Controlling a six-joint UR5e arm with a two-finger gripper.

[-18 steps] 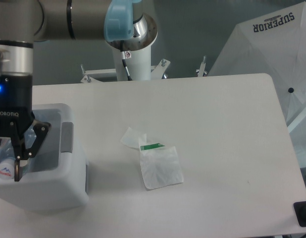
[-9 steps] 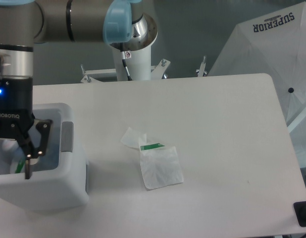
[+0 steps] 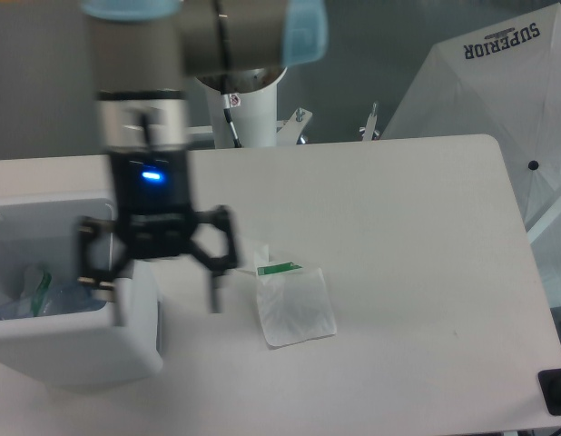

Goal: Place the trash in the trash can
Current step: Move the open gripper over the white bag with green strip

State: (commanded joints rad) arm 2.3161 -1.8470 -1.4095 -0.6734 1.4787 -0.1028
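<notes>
The jaws stand wide apart and empty, blurred by motion. The gripper (image 3: pixel 158 295) hangs over the can's (image 3: pixel 76 350) right wall, with the bag (image 3: pixel 297 304) just to its right on the table (image 3: pixel 417 227). A bottle (image 3: pixel 40 295) lies inside the can. The bag looks next: centre over it, descend, pinch a flat edge. Open tabletop surrounds the bag; the can wall is the nearest obstacle.

Even, soft overhead light; my arm smeared by motion.
My gripper (image 3: pixel 158 295) and wrist blur, while the table (image 3: pixel 398 227) stays sharp, bright, faintly shadowed beneath the bag (image 3: pixel 297 304).
</notes>
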